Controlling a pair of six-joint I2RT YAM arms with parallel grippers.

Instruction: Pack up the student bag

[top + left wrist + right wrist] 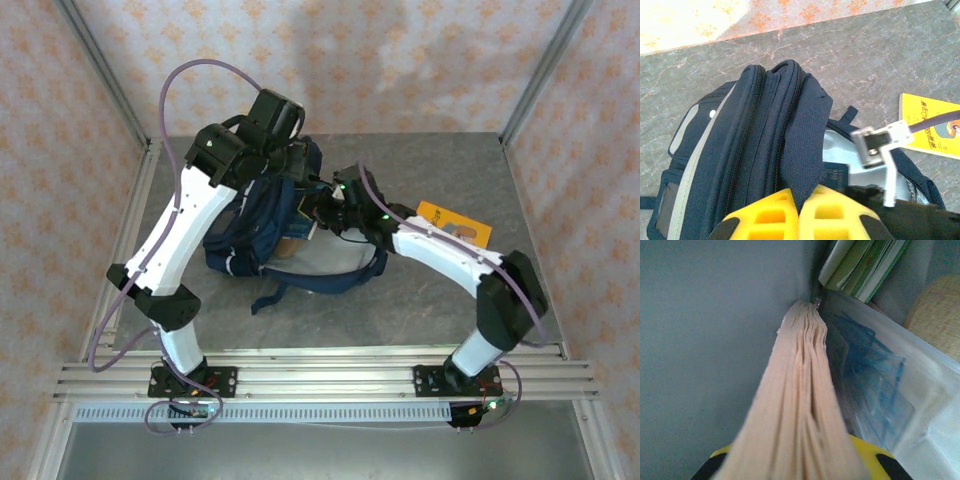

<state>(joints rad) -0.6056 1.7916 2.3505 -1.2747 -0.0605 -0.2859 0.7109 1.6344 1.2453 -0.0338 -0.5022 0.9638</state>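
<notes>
We find the bag (262, 228) near the middle of the table (430, 300), standing with its mouth facing the right arm and one strap trailing toward the near edge.

The left gripper (292, 162) is at the bag's top edge. In the left wrist view, its yellow fingers (772, 217) are pressed together on a navy flap of the bag (765, 130), with no gap between them beyond the cloth.

The right gripper (325, 212) reaches into the bag's mouth. In the right wrist view, its jaws are nearly closed on a beige sheaf (802, 390), layered like page edges, which runs from the fingers to the inner corner of the bag (715, 340).

Beside the sheaf lie:
- green books (865, 265), upper right;
- a clear pouch (875, 385) with blue contents, touching the sheaf;
- a woven item (937, 315), far right, unclear.

A yellow book (455, 222) lies flat on the table, just right of the bag.
</notes>
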